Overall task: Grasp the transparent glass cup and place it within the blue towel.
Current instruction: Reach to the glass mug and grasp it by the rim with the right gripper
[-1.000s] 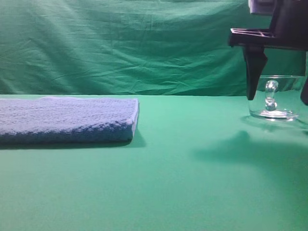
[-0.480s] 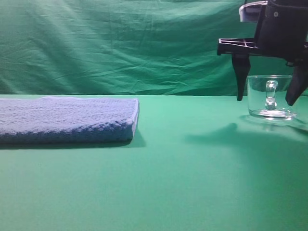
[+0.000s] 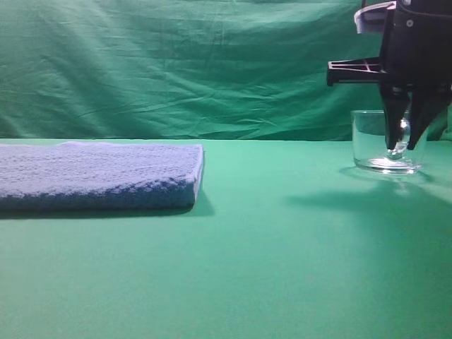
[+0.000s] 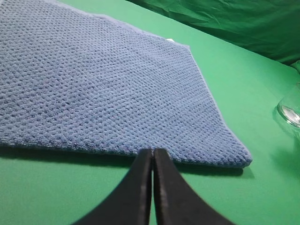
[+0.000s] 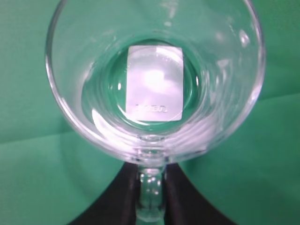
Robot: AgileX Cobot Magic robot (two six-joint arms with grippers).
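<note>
Two black fingers of the right gripper (image 3: pixel 405 147) point straight down at the 3 o'clock edge of the high view, drawn close together on either side of the clear loop handle of the transparent glass cup (image 3: pixel 374 145). From the right wrist camera the same grip shows plainly: the handle stands between the two dark fingers (image 5: pixel 176 197) at 6 o'clock, both pressed against it, and the cup's round mouth fills the picture toward 12 o'clock. The cup is short, wide and straight-walled, with a thick base; a pale rectangular label shows through its bottom. It stands upright on the smooth green table cover (image 3: pixel 282 268).

Well apart from it, toward 9 o'clock in the high view, the blue towel (image 3: pixel 99 176) lies flat, a thick folded pad with a nubby, woven-looking surface and a paler edge at its near corner. The left gripper (image 4: pixel 153 154) has its slim black fingers pressed together with nothing between them, tips over the table just short of the towel's near edge. A wrinkled green backdrop (image 3: pixel 176 63) hangs behind.
</note>
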